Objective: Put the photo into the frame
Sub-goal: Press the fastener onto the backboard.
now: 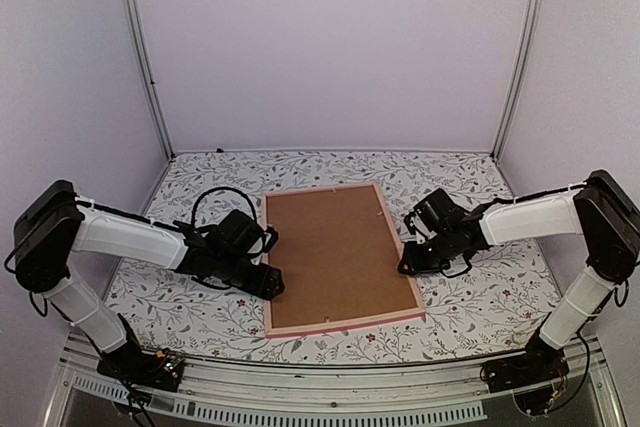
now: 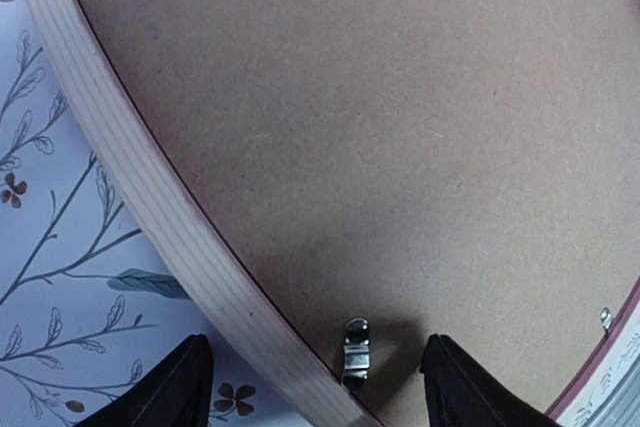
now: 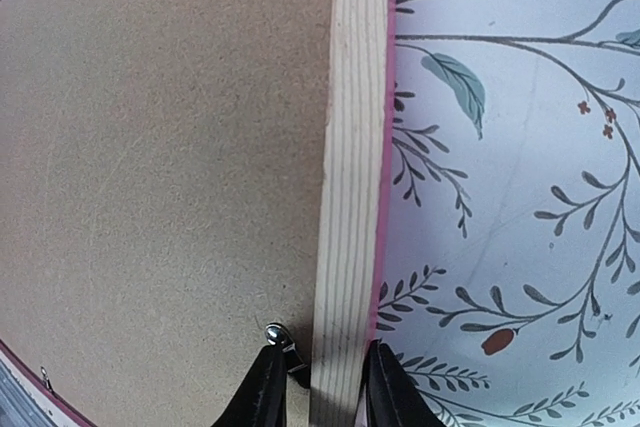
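The pink frame (image 1: 340, 325) lies face down in the middle of the table, with a plain brown backing board (image 1: 335, 252) filling it. The photo is hidden. My left gripper (image 1: 272, 267) is at the frame's left rail (image 2: 130, 177), open, its fingers astride the rail and a small metal clip (image 2: 355, 350) without touching either. My right gripper (image 3: 325, 387) is at the right rail (image 3: 355, 147). It is closed across it, one finger against the pink outer edge and the other on the board side at a clip (image 3: 275, 332).
A floral-patterned cloth (image 1: 480, 297) covers the table around the frame. White walls and metal posts (image 1: 145, 57) enclose the back and sides. Another small clip (image 2: 606, 319) shows on the frame's far rail.
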